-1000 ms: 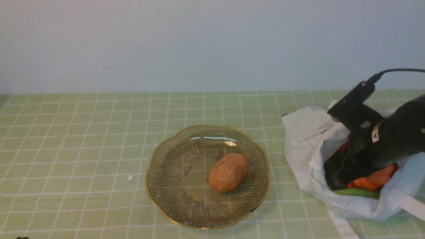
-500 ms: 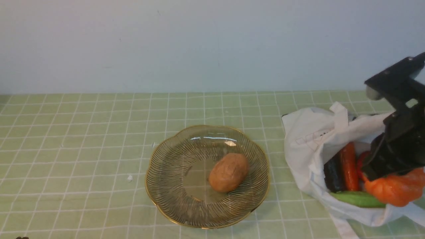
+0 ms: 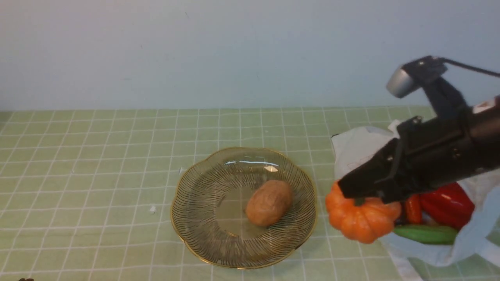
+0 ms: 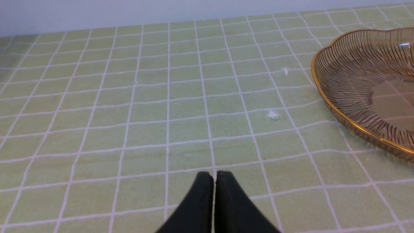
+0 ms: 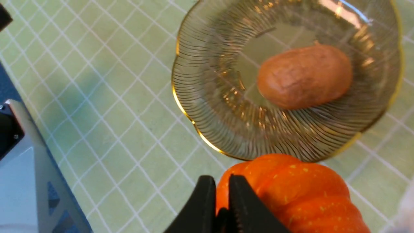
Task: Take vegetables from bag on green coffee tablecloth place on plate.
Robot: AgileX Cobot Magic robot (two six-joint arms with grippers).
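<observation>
one vegetable, the potato (image 3: 269, 202), already lies on the plate (image 3: 203, 234). a second, the pumpkin (image 3: 361, 218), hangs from the right gripper (image 3: 351, 191), pinched by its green stem, between the bag (image 3: 353, 150) and the plate's right rim. this looks like the carry step: next, travel over the dish to the bare side beside the potato, lower, then release. red pepper (image 3: 449, 205), carrot (image 3: 412, 208) and cucumber (image 3: 425, 234) wait in the bag. the left gripper (image 4: 215, 176), jaws pressed together and empty, hovers over the green coffee tablecloth (image 3: 97, 156).

A plain pale wall (image 3: 234, 50) is seen at twelve o'clock in the front view. A small white scrap (image 3: 152, 209) is found at eight o'clock, with a second scrap (image 3: 180, 170) at one o'clock of it.
</observation>
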